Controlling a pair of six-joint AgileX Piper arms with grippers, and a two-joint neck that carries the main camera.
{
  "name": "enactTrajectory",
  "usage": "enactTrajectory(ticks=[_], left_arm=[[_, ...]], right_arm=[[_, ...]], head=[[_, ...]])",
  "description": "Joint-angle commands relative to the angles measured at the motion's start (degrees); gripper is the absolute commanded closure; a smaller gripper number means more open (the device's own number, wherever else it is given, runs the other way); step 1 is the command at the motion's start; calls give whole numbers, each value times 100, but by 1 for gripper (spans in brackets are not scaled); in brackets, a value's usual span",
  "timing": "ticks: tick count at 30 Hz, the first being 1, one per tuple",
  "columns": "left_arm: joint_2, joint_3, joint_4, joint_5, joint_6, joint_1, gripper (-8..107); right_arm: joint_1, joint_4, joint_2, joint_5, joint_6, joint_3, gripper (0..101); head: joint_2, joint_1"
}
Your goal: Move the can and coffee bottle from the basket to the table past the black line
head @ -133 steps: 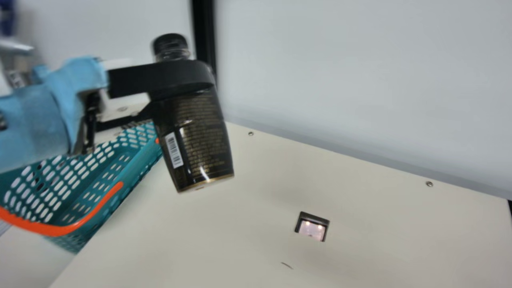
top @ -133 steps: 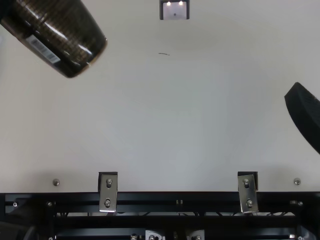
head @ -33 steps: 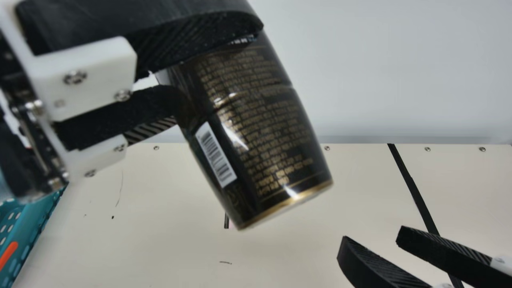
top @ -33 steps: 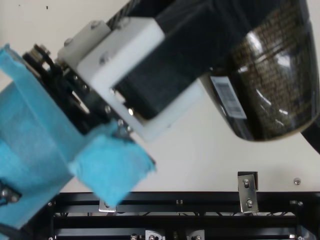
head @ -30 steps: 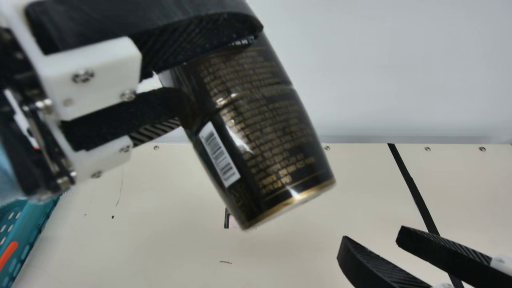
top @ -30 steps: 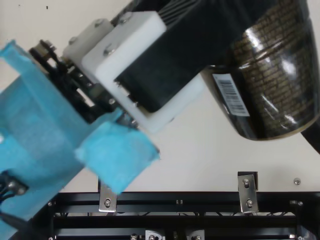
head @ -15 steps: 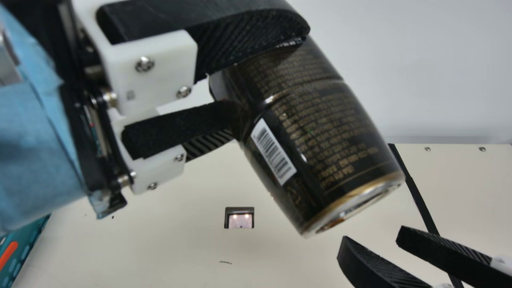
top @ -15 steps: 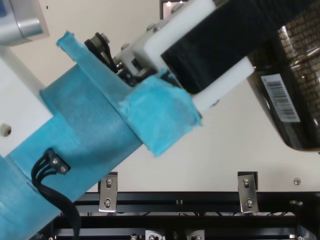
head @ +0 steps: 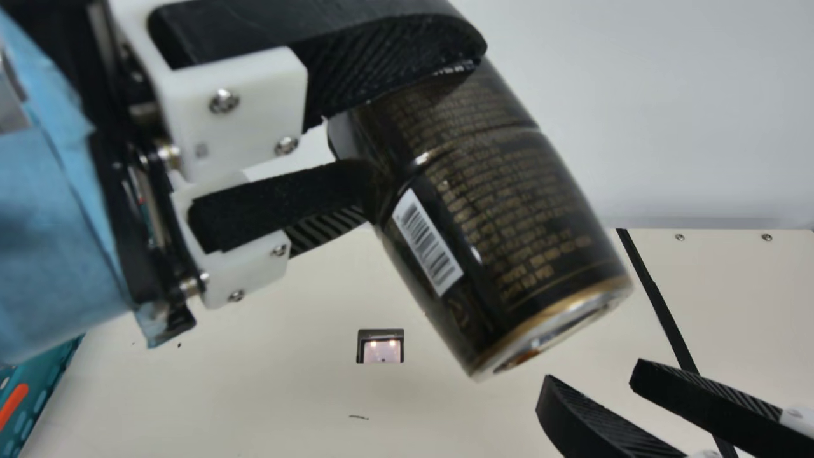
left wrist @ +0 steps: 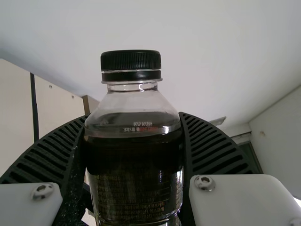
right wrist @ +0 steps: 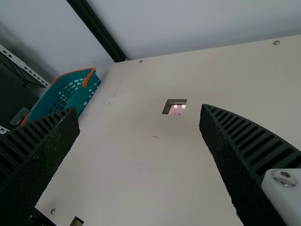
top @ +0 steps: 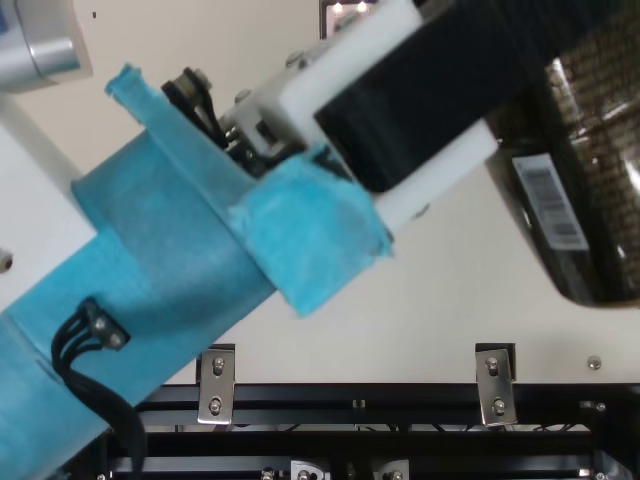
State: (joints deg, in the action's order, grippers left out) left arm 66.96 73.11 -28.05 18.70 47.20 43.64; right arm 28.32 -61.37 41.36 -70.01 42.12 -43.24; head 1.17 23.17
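Observation:
Tilted in mid-air above the table, the dark coffee bottle [head: 509, 210] is held by my left gripper [head: 407, 121], its base pointing down and right, left of the black line [head: 661, 305]. In the left wrist view the black-capped bottle [left wrist: 134, 160] is squeezed between both fingers of my left gripper [left wrist: 134, 117]. The top view shows part of the bottle [top: 570, 170] at the right. My right gripper [head: 591, 381] is low at the right of the main view, fingers apart; its wrist view shows my right gripper [right wrist: 138, 115] holding nothing. The teal basket [head: 48, 375] is at the far left.
A recessed square opening [head: 380, 346] with two small lights lies in the table [head: 254, 388]. A pale wall [head: 668, 114] rises behind the table's back edge. The black frame rail [top: 360, 397] runs along the front in the top view.
Since the earliest pictures the camera has turned, and my left gripper has carried the bottle rightward. Over the last half second it has shifted slightly back left. The right gripper has stayed still lately.

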Motion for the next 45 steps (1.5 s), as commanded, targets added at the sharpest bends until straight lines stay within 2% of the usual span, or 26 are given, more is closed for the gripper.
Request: enactTrajectory(ticks=[1,12,19,36,45], left_arm=[[-9,52,-348,171,-361,-83,89],[102,295,-2106,1214,-1429,-905,89],[205,250,-2821,1636,-1603,-1195,89],[252,214,-3024,1651,-1685,-1250,89],[470,379,-2818,1154,-1559,-896,89]], right_arm=[[0,0,0,0,0,0,0],[0,0,0,0,0,0,0],[0,0,0,0,0,0,0],[0,0,0,0,0,0,0],[0,0,0,0,0,0,0]], head=[[58,178],[58,178],[58,178],[58,178],[58,178]])
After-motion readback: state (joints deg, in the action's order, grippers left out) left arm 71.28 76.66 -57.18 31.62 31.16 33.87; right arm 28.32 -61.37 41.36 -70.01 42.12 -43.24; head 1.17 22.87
